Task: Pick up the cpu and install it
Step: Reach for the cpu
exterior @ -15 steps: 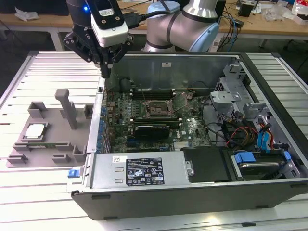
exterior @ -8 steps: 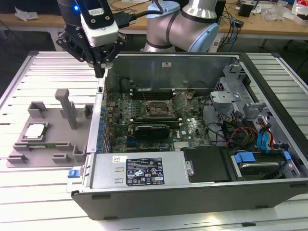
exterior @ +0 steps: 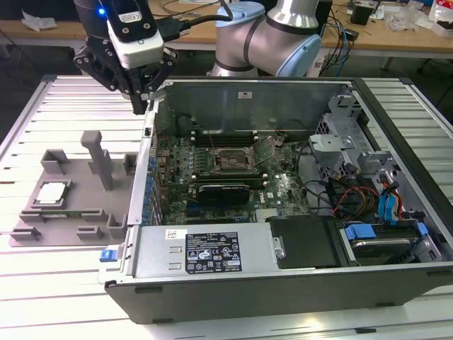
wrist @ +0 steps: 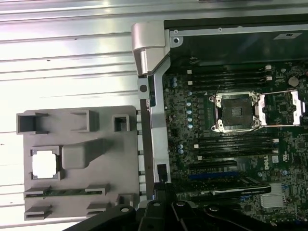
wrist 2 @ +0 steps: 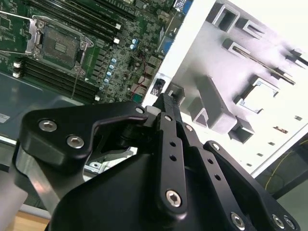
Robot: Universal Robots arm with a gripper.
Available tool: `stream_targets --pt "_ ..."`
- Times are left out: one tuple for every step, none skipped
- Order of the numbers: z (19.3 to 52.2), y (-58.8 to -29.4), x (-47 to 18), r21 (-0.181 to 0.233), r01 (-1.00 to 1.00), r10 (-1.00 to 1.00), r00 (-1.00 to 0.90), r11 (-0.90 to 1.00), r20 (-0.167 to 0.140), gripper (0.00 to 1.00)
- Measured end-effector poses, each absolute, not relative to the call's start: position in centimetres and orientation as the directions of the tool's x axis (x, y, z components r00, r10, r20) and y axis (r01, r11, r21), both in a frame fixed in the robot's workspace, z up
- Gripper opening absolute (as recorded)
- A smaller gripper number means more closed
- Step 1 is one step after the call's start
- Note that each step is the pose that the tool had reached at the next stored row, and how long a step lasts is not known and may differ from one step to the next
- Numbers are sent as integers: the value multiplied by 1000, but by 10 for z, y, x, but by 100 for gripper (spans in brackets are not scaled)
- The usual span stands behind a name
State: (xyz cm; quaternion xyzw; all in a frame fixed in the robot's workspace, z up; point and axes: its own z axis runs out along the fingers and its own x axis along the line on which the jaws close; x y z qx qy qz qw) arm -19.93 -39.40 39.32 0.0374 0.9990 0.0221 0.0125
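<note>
- The fingers (wrist 2: 168,127) look closed together, with nothing between them
- The gripper (exterior: 141,105) hangs over the side wall of the computer case (exterior: 152,255), at the exterior view's left
- The cpu (exterior: 53,193) lies flat in a recess of the grey holder (exterior: 85,209) outside the case, lower than the gripper and well apart from it
- The socket (wrist: 234,111) on the motherboard looks open and empty, its cover plate swung aside
- Judged step: the approach to the pick, nothing gripped yet
- The pick would call for parted fingers centred squarely over the chip, since the recess walls seem to leave little room
</note>
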Motion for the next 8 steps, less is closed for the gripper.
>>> stream_targets --pt "393 -394 -200 45 74 75 -997 996 -23 11" --pt "393 -394 -201 45 74 75 -997 996 -23 11" --pt "393 -394 -202 45 74 75 -997 996 -23 11" --pt "393 -394 -203 45 74 75 -997 996 -23 11" --pt "393 -394 -205 45 74 75 -997 996 -23 11" --pt "393 -393 -207 45 74 75 -997 996 -23 11" --pt "393 -393 -208 45 74 75 -997 996 -23 11" --pt "393 -393 -209 45 74 75 -997 996 -23 11"
